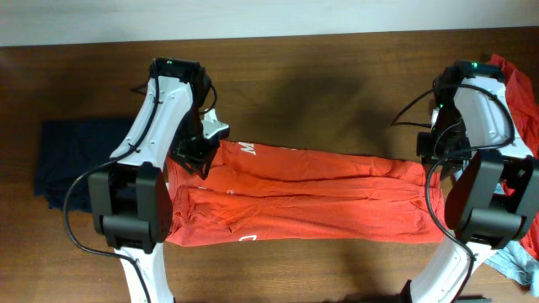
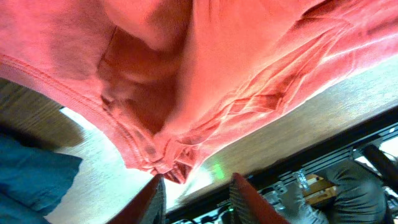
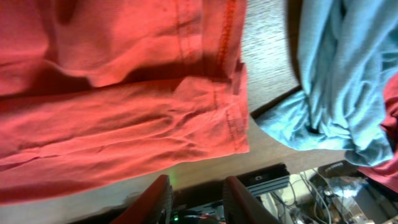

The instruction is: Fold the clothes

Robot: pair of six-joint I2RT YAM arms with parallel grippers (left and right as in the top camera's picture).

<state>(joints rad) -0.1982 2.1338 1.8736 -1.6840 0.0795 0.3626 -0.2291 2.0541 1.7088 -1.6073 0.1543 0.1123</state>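
Up top on the overhead, the orange-red shirt point(image 1: 303, 198) lies as a long strip across the bench point(image 1: 337, 76). Left wrist: left fingers point(image 2: 245, 199) apart, holding nothing. Right wrist: right fingers point(image 3: 241, 199) likewise apart. I'd flatten the wrinkles before folding the ends inward.

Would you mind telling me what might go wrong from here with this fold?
The orange shirt has a bunched hem right at the open left gripper; pulling away might snag it and spoil the fold. The grey-blue shirt lies close to the orange one's edge near the right gripper, so the next grab might catch both.
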